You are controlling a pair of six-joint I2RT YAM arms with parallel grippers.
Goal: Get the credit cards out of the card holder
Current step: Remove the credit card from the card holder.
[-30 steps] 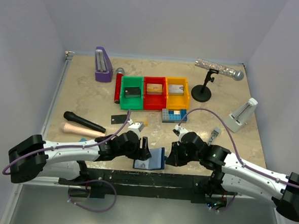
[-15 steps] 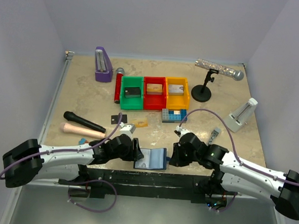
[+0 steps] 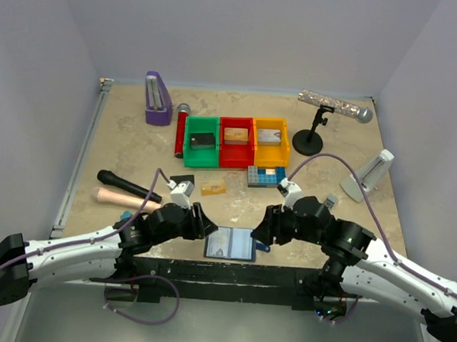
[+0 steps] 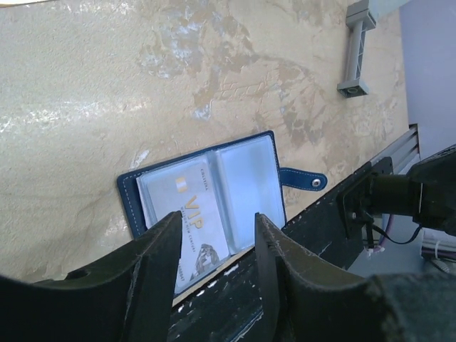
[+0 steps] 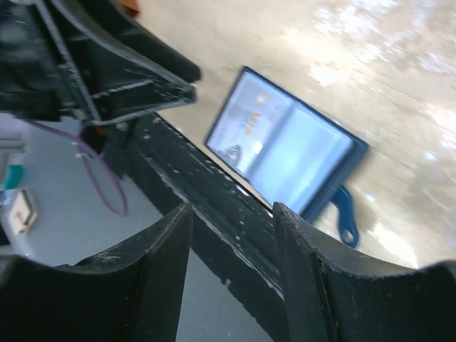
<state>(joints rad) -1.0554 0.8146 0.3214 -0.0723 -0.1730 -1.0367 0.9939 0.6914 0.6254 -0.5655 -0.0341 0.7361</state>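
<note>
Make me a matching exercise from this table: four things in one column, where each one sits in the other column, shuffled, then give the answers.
Things
1. card holder
2. gold card
3. silver microphone
4. purple metronome

Places
A. far left corner of the table
B. lying open at the near edge
C. up on a black stand, far right
D. flat on the table, left of the blue brick plate

Pairs: 1-B, 2-D, 3-C, 4-A
</note>
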